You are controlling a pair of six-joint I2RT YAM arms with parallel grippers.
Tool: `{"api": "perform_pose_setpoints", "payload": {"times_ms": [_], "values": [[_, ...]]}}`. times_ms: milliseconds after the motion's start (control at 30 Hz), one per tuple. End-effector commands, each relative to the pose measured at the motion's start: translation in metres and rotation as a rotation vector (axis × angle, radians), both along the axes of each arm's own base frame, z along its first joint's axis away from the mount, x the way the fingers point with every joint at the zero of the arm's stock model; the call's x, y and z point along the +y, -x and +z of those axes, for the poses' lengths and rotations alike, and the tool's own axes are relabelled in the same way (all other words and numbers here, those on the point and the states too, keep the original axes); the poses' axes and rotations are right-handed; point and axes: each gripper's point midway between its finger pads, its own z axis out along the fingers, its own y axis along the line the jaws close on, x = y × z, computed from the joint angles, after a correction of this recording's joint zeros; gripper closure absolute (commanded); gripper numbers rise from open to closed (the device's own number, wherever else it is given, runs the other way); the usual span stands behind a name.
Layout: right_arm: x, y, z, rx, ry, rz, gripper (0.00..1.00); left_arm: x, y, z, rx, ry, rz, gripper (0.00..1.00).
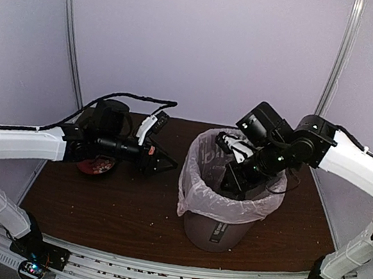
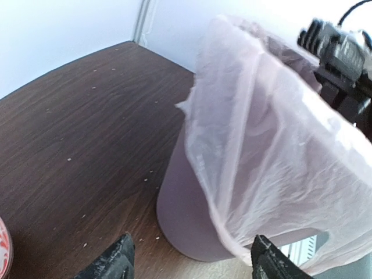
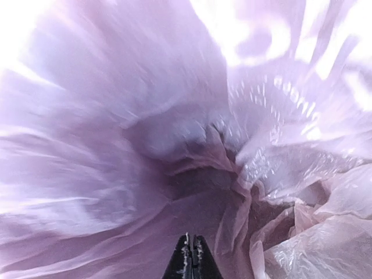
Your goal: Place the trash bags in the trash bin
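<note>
The mouth of the trash bin (image 1: 198, 229) is taken: your right gripper (image 3: 187, 256) sits inside, with folds of the trash bag (image 3: 116, 145) crowding it all round. Left of the bin, bare table (image 1: 127, 208) lies open to your left gripper (image 1: 169, 163) — only a red bowl (image 1: 96, 165) sits beneath that arm.

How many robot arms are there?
2. The left arm reaches over the table toward the bin. The right arm dips into the bag lining the bin. None seem hidden.
</note>
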Motion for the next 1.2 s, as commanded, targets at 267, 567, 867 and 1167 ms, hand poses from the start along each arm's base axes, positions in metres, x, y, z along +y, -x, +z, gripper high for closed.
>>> {"api": "perform_pose_setpoints", "payload": {"times_ms": [267, 567, 867, 1167], "values": [[0.012, -0.01, 0.095, -0.137, -0.212, -0.026, 0.99, -0.024, -0.012, -0.042, 0.01, -0.084, 0.003, 0.33], [-0.046, -0.058, 0.194, -0.372, -0.358, -0.273, 0.86, -0.01, -0.018, -0.071, 0.039, -0.212, 0.062, 0.35], [-0.145, -0.119, 0.223, -0.67, -0.355, -0.71, 0.21, 0.038, -0.018, 0.047, -0.166, -0.025, 0.274, 0.24], [-0.199, -0.125, 0.202, -0.772, -0.236, -1.015, 0.0, 0.105, -0.057, 0.147, -0.368, -0.119, 0.66, 0.24]]}}
